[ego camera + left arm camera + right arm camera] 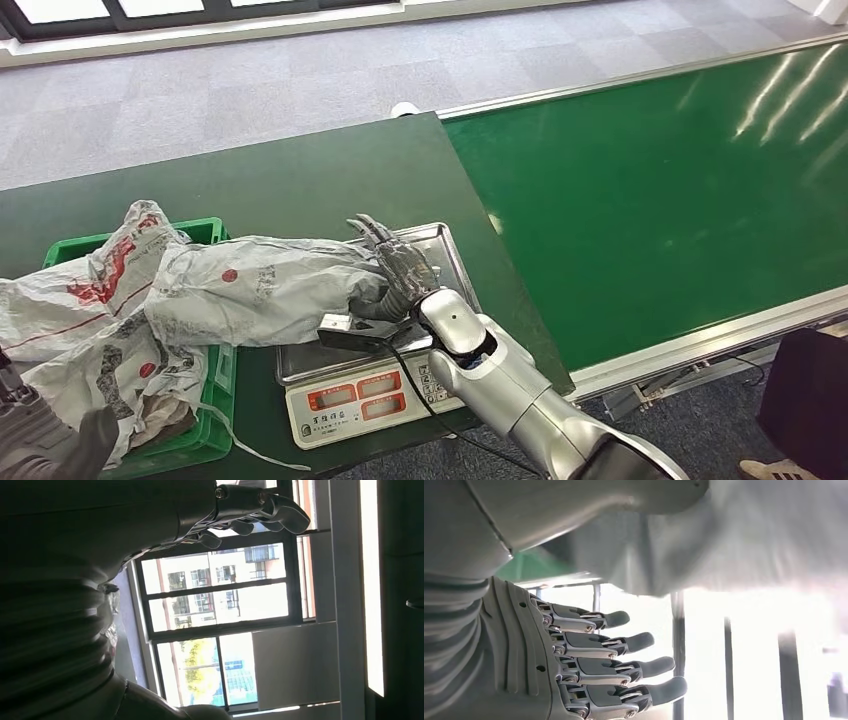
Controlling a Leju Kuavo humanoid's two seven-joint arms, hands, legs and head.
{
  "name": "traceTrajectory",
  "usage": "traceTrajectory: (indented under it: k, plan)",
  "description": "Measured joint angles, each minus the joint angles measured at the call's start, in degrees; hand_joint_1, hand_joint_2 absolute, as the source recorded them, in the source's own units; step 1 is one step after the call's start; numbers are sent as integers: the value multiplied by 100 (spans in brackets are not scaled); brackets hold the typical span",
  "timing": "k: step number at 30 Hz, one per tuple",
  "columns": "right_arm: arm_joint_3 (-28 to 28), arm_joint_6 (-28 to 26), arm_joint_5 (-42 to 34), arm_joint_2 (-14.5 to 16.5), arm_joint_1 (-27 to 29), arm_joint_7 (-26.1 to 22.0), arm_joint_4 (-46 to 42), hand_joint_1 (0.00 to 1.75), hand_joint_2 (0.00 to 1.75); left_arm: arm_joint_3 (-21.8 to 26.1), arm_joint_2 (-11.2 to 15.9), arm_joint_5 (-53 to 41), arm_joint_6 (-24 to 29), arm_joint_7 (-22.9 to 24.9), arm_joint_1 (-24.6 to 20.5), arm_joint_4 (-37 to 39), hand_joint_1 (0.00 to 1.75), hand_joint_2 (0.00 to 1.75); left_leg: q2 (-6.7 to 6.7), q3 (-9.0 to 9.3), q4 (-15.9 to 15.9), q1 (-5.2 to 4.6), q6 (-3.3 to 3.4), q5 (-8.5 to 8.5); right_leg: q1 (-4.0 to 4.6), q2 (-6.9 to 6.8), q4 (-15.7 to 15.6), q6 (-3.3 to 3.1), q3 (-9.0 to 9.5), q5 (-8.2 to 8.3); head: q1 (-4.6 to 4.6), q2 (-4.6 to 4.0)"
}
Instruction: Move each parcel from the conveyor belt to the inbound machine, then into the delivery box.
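Right hand (398, 268) of the humanoid robot rests with fingers spread and nearly straight against the near end of a grey parcel (265, 288), gripping nothing. That crumpled bag lies across the scale (440, 250) of the inbound machine, its left end reaching over the green delivery box (205, 232), where more grey bags (70, 320) with red print are heaped. To the right, the green conveyor belt (650, 190) stretches away. In the wrist view, the left hand (250, 510) has its fingers curled loosely and holds nothing.
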Motion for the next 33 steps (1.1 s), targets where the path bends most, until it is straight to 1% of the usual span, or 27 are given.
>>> traceTrajectory:
  k: [3,7,9,14,23,25,27,29,30,31,32,33]
  plan:
    - [-1,-412,-306,0,1,-97,-352,0,175,-65,61,-61,227,0,-11,51,0,175,2,2,0,0,0,0,0,2,0,0,0,0,-1,0]
    - [-61,-981,-772,0,83,-357,-1014,0,175,-202,159,13,322,1,-88,156,0,175,2,2,0,0,0,0,0,2,0,0,-2,0,-1,-1]
    - [-133,-1169,-968,0,131,-457,-1303,0,175,-266,209,55,335,2,-132,219,0,175,3,2,0,0,-1,-1,0,3,-1,0,-2,-1,-1,0]
    - [-310,-1339,-1142,-14,277,-555,-1630,0,175,-351,293,65,371,1,-179,322,0,175,7,4,0,0,-2,-2,0,6,-1,0,-1,-1,-1,0]
    - [-552,-1430,-1230,-56,478,-620,-1789,0,175,-421,387,110,415,0,-209,423,0,175,8,5,0,0,-2,-2,0,10,-1,-1,-2,0,-1,-1]
    - [-593,-1474,-1234,-58,509,-655,-1806,0,175,-432,402,73,487,1,-226,439,0,175,8,5,0,0,-2,-2,0,10,-1,-1,-2,0,-1,-1]
    - [-633,-1633,-1269,-59,547,-752,-1844,0,175,-460,418,-110,667,1,-261,497,0,175,8,5,0,0,-2,-2,0,9,-2,-1,-2,0,-1,0]
    - [-681,-2024,-1360,-58,626,-957,-1949,0,175,-494,429,-608,981,49,-354,704,0,175,4,6,1,-2,-1,-2,-2,2,-3,0,-1,-1,-1,0]
    - [-715,-2341,-1427,-51,682,-1160,-2048,0,175,-505,430,-1087,1204,144,-430,909,0,175,0,6,1,-2,-1,-2,-3,-3,-4,0,0,-1,0,0]
    - [-769,-2689,-1517,-21,753,-1484,-2189,0,175,-511,428,-1718,1471,299,-532,1168,0,175,-4,5,2,-3,-1,-2,-3,-8,-4,1,1,-1,-1,-1]
    - [-849,-3011,-1635,46,837,-1931,-2362,0,175,-519,424,-2419,1752,494,-665,1467,0,175,-6,5,2,-3,0,-2,-3,-11,-3,1,1,-1,1,0]
    - [-963,-3264,-1763,166,923,-2479,-2558,0,175,-529,419,-3114,2024,705,-819,1789,0,175,-5,4,2,-3,-1,-2,-3,-10,-2,0,1,-1,1,0]
